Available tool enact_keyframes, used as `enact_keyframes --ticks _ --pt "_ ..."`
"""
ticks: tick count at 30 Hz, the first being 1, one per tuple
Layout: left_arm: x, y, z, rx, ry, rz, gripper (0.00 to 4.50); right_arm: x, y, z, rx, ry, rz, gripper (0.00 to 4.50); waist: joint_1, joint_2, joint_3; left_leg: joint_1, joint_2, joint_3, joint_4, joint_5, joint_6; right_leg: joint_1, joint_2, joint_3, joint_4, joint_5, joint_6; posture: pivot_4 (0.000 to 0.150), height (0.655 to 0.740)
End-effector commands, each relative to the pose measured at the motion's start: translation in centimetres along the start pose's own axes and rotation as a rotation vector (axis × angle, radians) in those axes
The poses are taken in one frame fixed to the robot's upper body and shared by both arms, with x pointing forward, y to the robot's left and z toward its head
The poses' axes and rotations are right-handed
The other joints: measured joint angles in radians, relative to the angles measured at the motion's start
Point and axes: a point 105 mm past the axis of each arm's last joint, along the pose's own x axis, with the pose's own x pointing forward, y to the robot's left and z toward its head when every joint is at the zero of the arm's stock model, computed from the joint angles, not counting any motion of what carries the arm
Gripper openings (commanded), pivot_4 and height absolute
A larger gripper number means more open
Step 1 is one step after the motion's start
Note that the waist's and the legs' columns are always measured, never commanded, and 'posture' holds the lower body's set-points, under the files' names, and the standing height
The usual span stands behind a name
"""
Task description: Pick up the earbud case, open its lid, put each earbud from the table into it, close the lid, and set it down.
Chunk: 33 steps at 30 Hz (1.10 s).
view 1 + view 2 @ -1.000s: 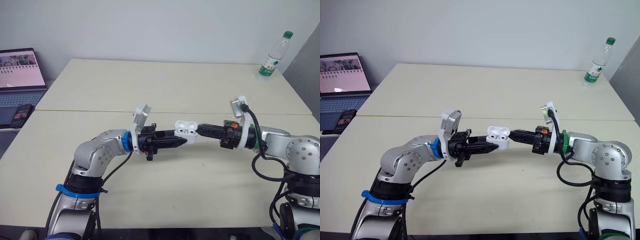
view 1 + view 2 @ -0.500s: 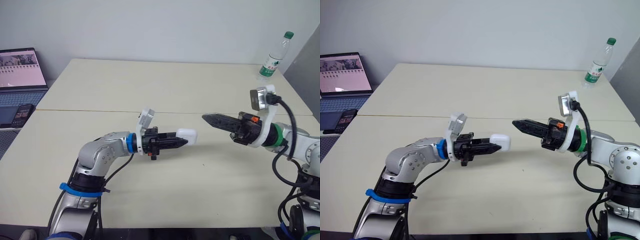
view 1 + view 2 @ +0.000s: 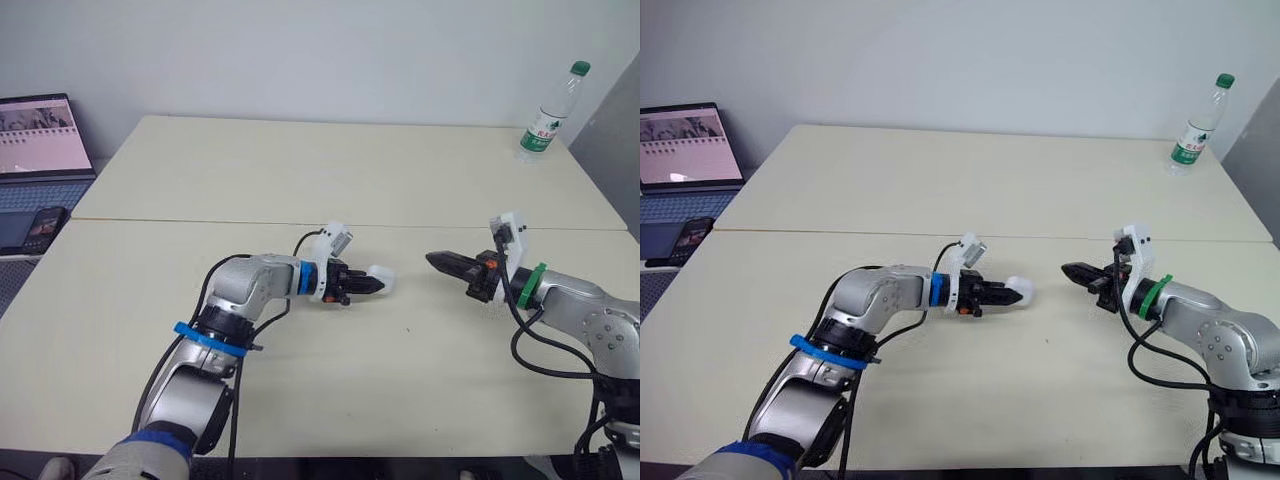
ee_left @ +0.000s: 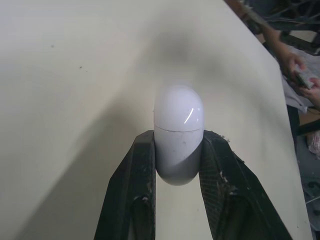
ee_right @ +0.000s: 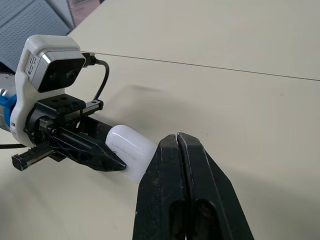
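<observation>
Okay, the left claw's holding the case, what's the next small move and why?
Probably ease the case onto the table and open the left claw: its lid looks shut and the right claw is shut, clear of it, so only setting down remains.

The earbud case (image 4: 178,125) is glossy plastic — the table (image 3: 300,170) matt

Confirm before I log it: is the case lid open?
No, the case is closed, its seam just a thin line, clamped in the left gripper.
</observation>
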Motion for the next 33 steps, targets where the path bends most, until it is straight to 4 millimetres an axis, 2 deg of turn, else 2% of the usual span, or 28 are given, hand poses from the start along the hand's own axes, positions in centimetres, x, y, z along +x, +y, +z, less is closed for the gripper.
enact_keyframes --ticks 1,3,4,8,12,17,21,24,30,33 --pt "0.1 0.0 0.7 -0.001 0.01 0.002 0.82 -0.6 -0.1 0.9 -0.056 -0.049 -0.037 0.01 0.0 0.0 0.0 0.0 0.0 0.0 0.0 0.0 0.0 0.0 0.0 0.0 0.0 0.0 0.0 0.15 0.7362" --pt "0.1 0.0 0.7 0.0 0.016 0.002 1.54 -0.7 -0.4 0.8 -0.061 -0.051 -0.061 0.0 0.0 0.0 0.0 0.0 0.0 0.0 0.0 0.0 0.0 0.0 0.0 0.0 0.0 0.0 0.0 0.15 0.7362" --pt "0.1 0.1 0.7 0.001 0.018 0.001 1.73 -0.8 -0.6 0.7 -0.064 -0.052 -0.073 0.0 0.001 0.0 0.0 0.0 0.0 0.0 0.0 0.0 0.0 0.0 0.0 0.0 0.0 0.0 0.0 0.15 0.7362" --pt "-0.2 0.0 0.5 0.003 0.022 0.001 2.99 -1.1 -1.1 0.4 -0.08 -0.047 -0.106 0.0 0.002 0.0 0.0 0.0 -0.001 0.0 0.0 0.0 0.0 0.0 0.0 0.0 0.0 0.0 0.0 0.15 0.7362" --pt "-1.3 0.5 0.3 0.011 0.007 0.031 4.35 -1.2 -0.9 0.4 -0.129 -0.063 -0.102 0.0 0.001 0.0 0.0 0.0 0.0 0.0 0.0 0.0 0.0 0.0 0.0 0.0 0.001 0.0 0.0 0.15 0.7362" --pt "-5.0 0.8 -0.9 0.111 -0.01 0.095 4.46 -1.8 -0.1 -0.6 -0.259 -0.059 -0.069 0.0 -0.003 0.001 0.0 0.001 0.001 0.0 0.0 0.0 0.0 0.0 0.0 0.0 0.001 0.0 0.0 0.15 0.7362" --pt "-7.9 0.6 -0.9 0.333 -0.122 0.176 4.46 -2.8 -0.4 -2.1 -0.347 -0.07 -0.06 0.0 0.002 0.001 0.0 0.002 0.0 0.0 0.0 0.0 0.0 0.001 -0.001 0.0 0.001 0.0 0.0 0.15 0.7362" --pt "-9.6 0.0 -1.2 0.487 -0.203 0.243 4.46 -3.9 -0.8 -4.1 -0.426 -0.022 -0.041 0.0 0.004 0.001 0.0 0.002 0.0 0.001 0.0 0.0 0.0 0.001 -0.005 0.0 0.0 0.0 0.0 0.15 0.7362" --pt "-11.2 -0.9 -5.1 0.57 -0.193 0.275 4.46 -6.1 -1.6 -7.6 -0.48 0.038 0.032 0.0 0.004 0.001 0.0 0.007 -0.001 0.003 0.0 0.0 0.0 0.006 -0.007 0.001 0.0 0.0 0.0 0.15 0.7362" --pt "-11.4 -1.1 -6.5 0.578 -0.169 0.282 4.46 -6.6 -2.2 -8.5 -0.495 0.057 0.022 0.0 0.004 0.001 0.0 0.01 0.0 0.006 0.0 0.0 0.0 0.007 -0.007 0.002 0.001 0.0 0.0 0.15 0.7362"
